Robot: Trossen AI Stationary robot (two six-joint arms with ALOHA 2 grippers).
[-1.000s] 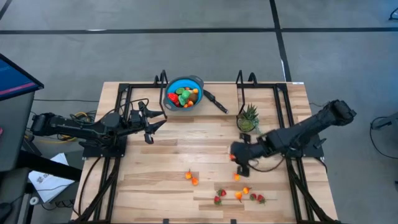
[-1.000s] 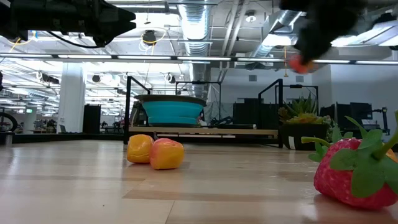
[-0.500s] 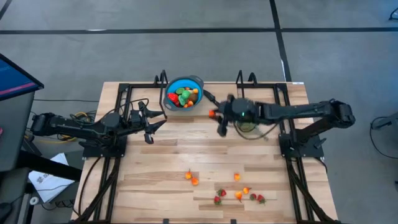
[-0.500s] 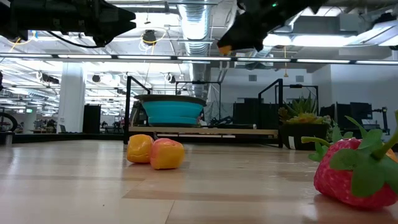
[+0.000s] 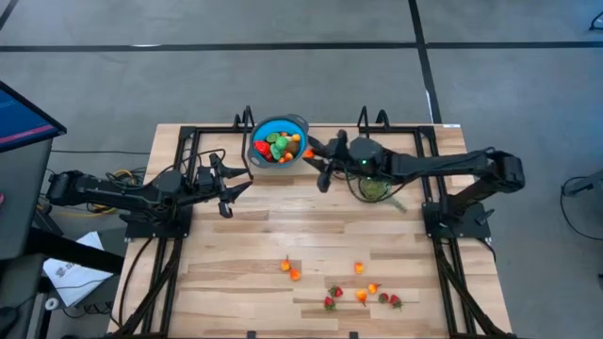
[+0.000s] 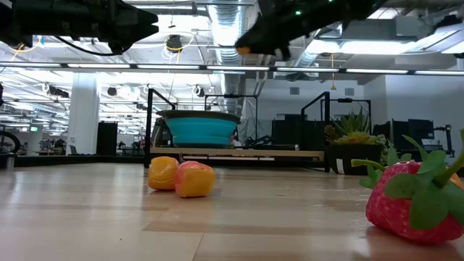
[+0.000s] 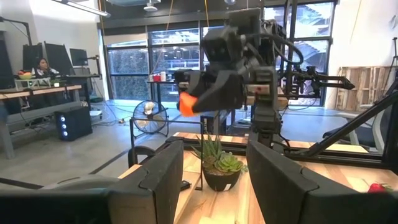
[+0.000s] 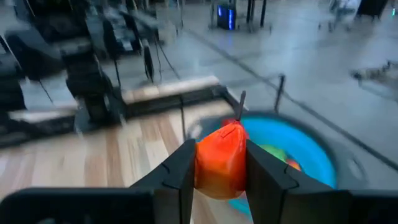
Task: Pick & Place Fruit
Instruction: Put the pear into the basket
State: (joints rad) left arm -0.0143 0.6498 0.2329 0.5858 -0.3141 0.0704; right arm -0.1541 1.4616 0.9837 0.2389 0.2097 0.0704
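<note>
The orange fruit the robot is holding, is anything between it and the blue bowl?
Nothing visible blocks it. The right end effector is shut on the orange fruit, up above the table beside the blue bowl. The black utensil and the spiky plant lie off to the side. The left end effector waits away from the bowl.

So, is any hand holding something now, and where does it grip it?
The right hand holds an orange fruit piece, its fingers pressing on two opposite sides. The left hand is open and holds nothing.
</note>
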